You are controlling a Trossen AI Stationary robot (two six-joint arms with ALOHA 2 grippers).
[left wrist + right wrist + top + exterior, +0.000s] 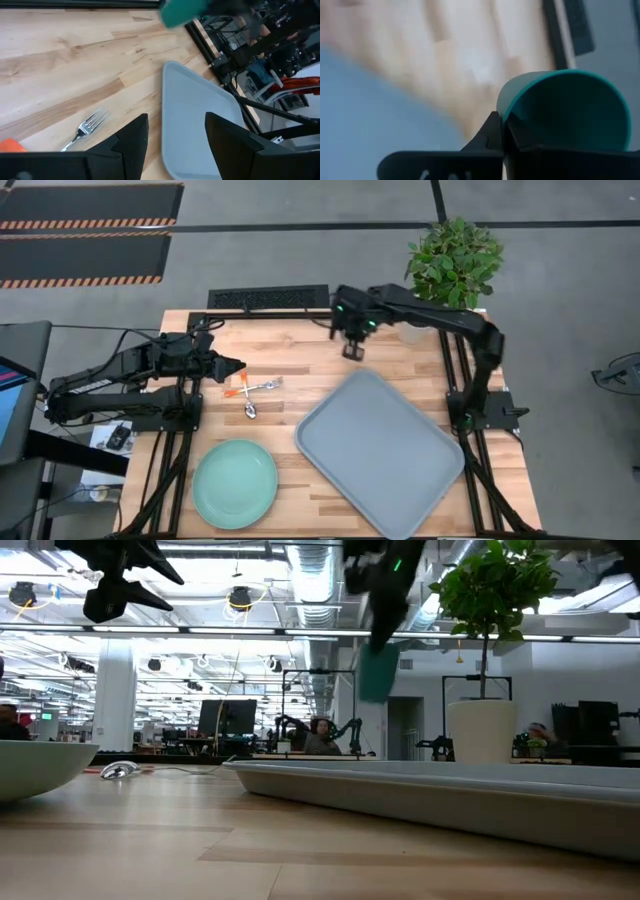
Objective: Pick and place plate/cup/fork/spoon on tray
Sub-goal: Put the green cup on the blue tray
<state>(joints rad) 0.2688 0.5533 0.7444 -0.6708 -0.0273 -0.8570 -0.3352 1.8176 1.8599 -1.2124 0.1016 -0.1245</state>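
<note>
My right gripper [352,348] is shut on the dark green cup [378,670], high above the table near its far edge, just beyond the grey-blue tray's [380,450] far corner. The cup also shows in the right wrist view [570,107]. My left gripper [238,365] is open and empty, hovering above the table left of centre. Below it the fork [268,386] and the spoon [249,408] lie on the wood, their orange handle ends close together. The fork's prongs show in the left wrist view [91,124]. The mint-green plate [235,483] lies near the front edge. My right gripper holds the cup by its wall at the rim [503,111]. One finger seems to be inside the cup and one [490,135] outside. The fingers come from above, pointing down. The cup hangs below them, lifted clear of the table and tray.
A white pot [482,730] with a leafy plant [455,260] stands at the table's far right corner, close behind my right arm. A black grille [268,298] lies along the far edge. Bare wood lies between the utensils and the tray.
</note>
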